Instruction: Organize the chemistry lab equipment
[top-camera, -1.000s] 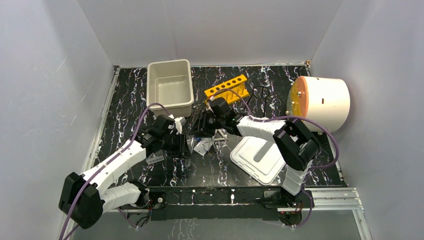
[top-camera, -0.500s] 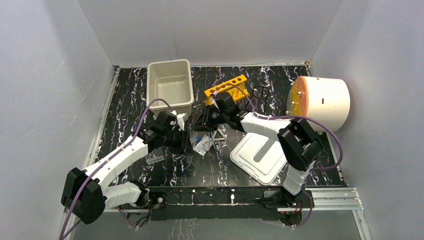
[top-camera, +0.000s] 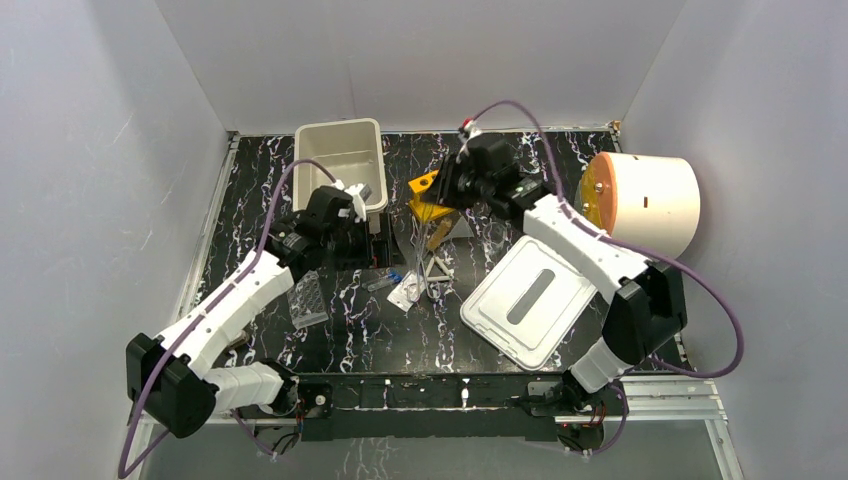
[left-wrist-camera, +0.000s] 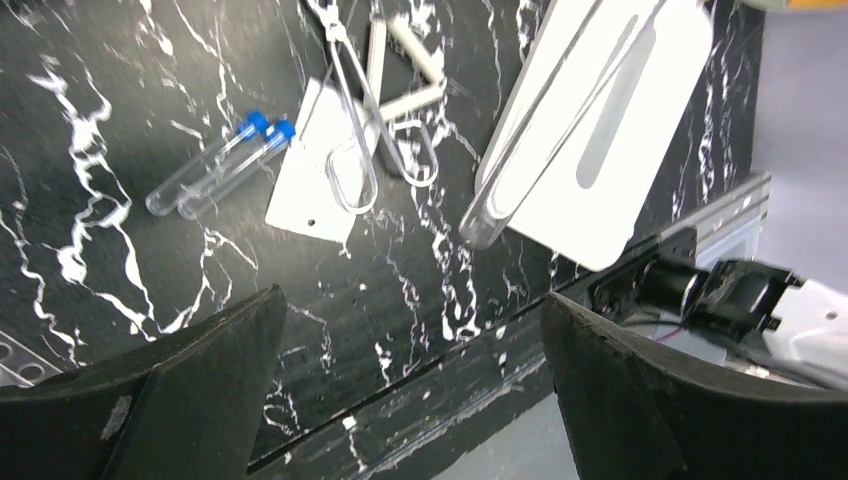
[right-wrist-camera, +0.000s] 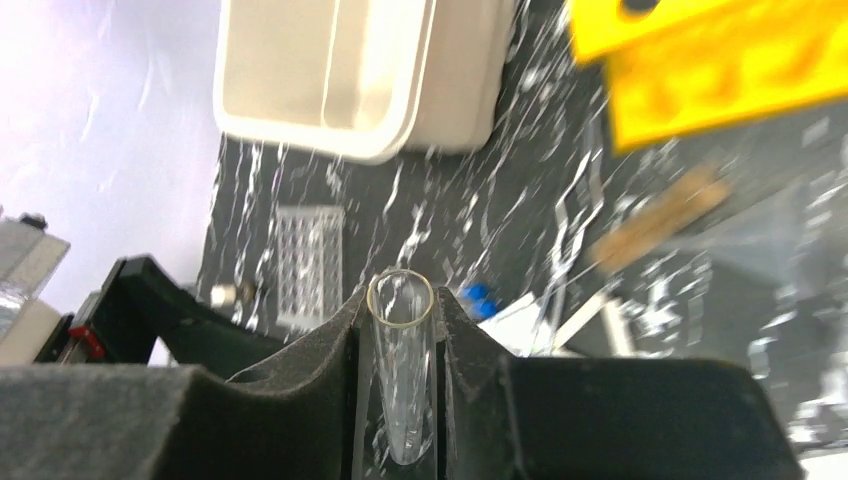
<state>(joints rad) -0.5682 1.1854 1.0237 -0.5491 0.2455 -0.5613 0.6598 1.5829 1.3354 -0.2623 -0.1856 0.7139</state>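
Observation:
My right gripper (right-wrist-camera: 400, 300) is shut on a clear glass test tube (right-wrist-camera: 400, 390), whose open mouth sticks up between the pads. In the top view that gripper (top-camera: 447, 190) hovers at the yellow tube rack (top-camera: 428, 190). My left gripper (top-camera: 365, 240) stands open and holds nothing, next to the bin's near corner. Below it lie two blue-capped vials (left-wrist-camera: 215, 165), thin metal tweezers (left-wrist-camera: 350, 130) across a white card (left-wrist-camera: 310, 190), and the white triangle (left-wrist-camera: 405, 70). The tan stick (top-camera: 437, 232) lies just in front of the rack.
A beige bin (top-camera: 340, 165) stands at the back left. A white lid (top-camera: 528, 303) lies at the front right. A big white cylinder with an orange face (top-camera: 645, 205) sits at the right edge. A clear well plate (top-camera: 308, 300) lies left of the pile.
My right arm rose from the pile and swung back to the yellow rack with the test tube in it. My left gripper opened and drew back toward the bin.

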